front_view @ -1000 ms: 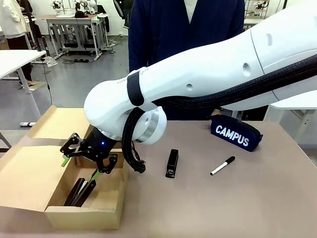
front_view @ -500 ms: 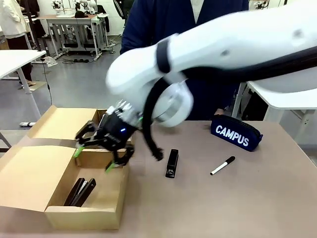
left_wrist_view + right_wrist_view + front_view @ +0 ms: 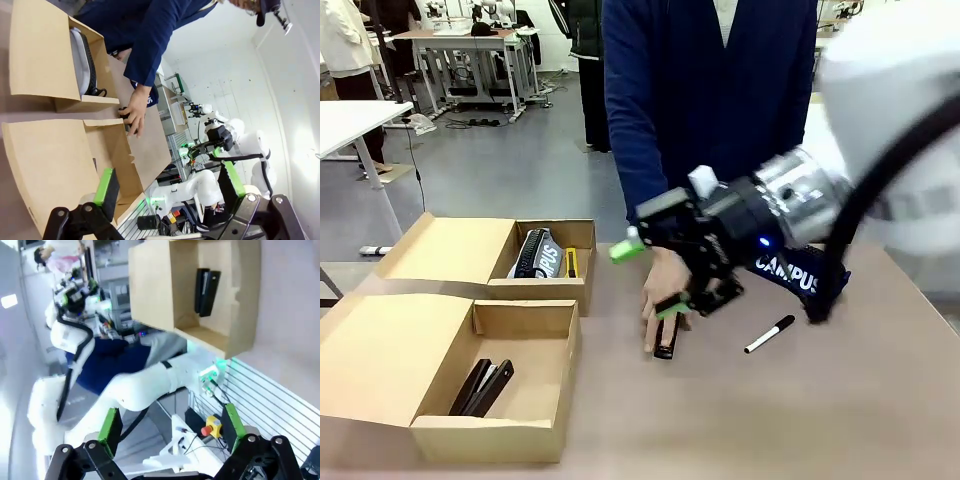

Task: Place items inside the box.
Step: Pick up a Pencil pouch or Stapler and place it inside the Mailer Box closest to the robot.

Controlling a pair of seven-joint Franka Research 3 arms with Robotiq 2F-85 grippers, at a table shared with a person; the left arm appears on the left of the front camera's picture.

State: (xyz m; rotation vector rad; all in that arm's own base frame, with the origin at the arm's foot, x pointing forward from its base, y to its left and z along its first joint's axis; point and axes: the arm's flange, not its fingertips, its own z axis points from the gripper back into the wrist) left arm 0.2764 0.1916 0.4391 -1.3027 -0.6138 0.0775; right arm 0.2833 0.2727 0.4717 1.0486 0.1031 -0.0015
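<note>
Fingers [image 3: 625, 248] spread and empty, the right robot hand [image 3: 648, 280] is hovering by the person's hand [image 3: 662, 272], having swung from the brown cardboard box [image 3: 520, 303] at 9 o'clock, where one black stapler [image 3: 485, 385] is lying. The second black stapler [image 3: 666, 345] is sitting on the worktop [image 3: 770, 420] under that person's hand. The left robot hand [image 3: 170, 182] is gaping too.
</note>
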